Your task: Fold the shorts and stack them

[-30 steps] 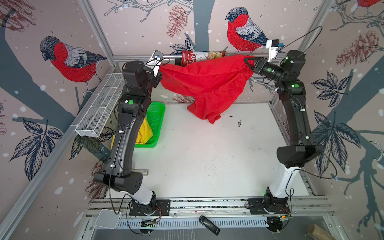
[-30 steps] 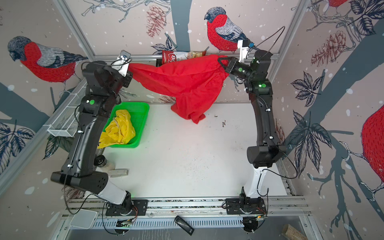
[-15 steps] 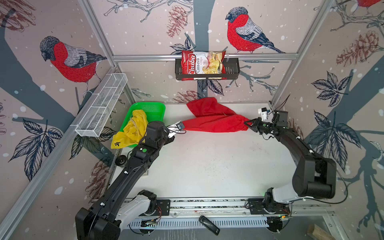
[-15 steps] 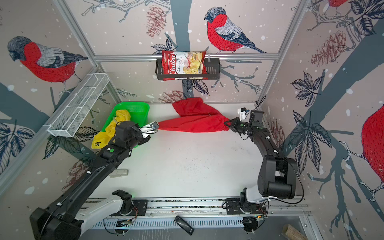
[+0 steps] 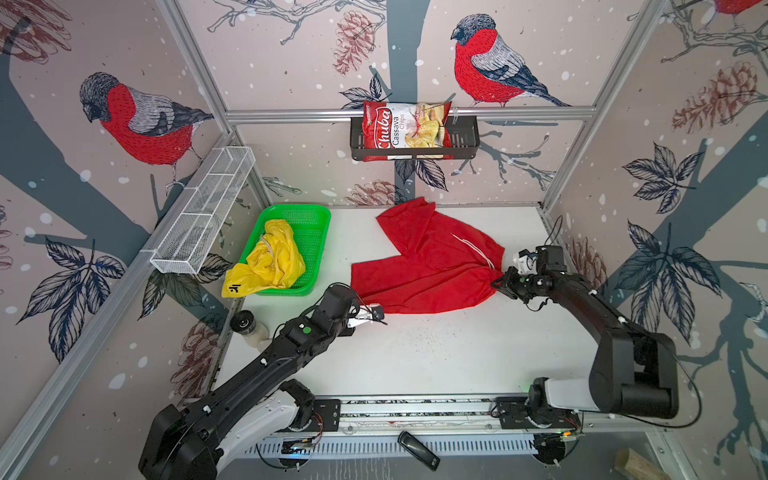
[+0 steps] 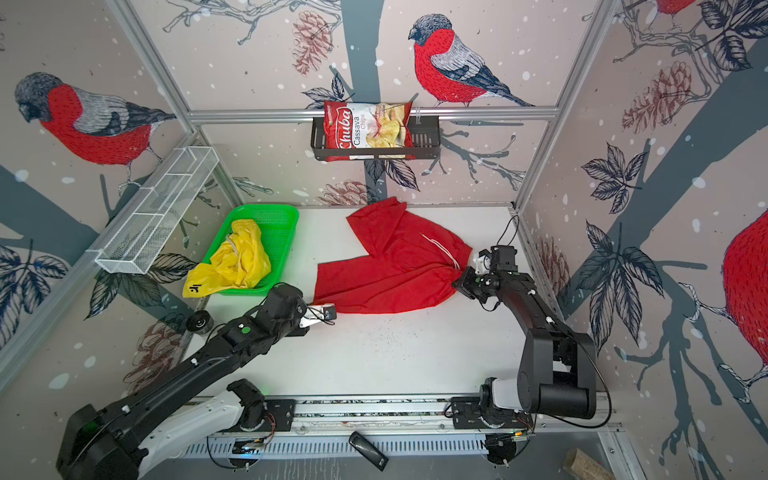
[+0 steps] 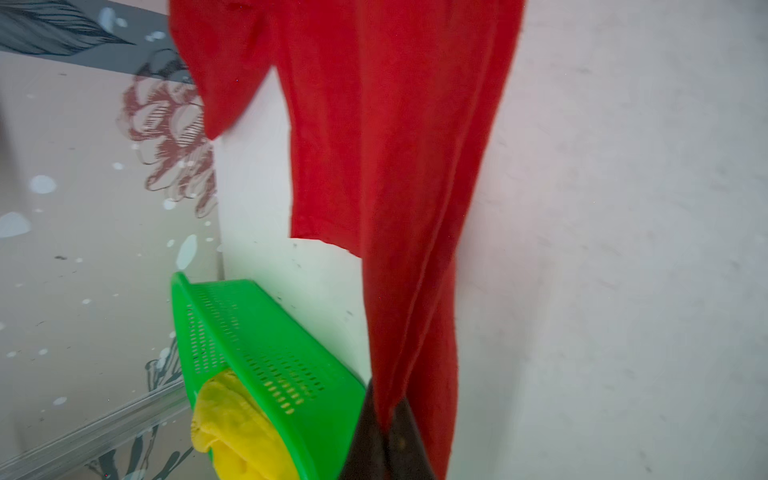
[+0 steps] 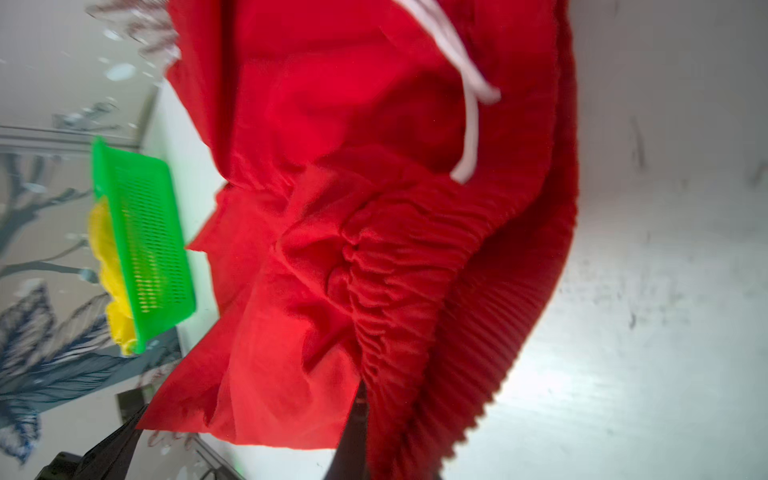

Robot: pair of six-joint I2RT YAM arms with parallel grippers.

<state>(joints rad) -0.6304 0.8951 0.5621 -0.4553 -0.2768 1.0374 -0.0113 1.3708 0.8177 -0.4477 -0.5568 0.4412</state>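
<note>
Far left, wire rack on the wall. Next, green basket on the tabletop, left-far corner. The yellow shorts lie crumpled inside it, one leg spilling over the near-left rim, with a black mark showing near the hem. The left fingers are closed, pinching the near-left leg hem of the red shorts, just right of the basket. The red shorts lie mostly flat, centre to right of the tabletop. One leg points left, the other reaches the far wall. A white drawstring lies on top. The waistband is bunched at the right end, and the right fingers are clamped on it. On the far wall, a chips bag sits in a black rack.
</note>
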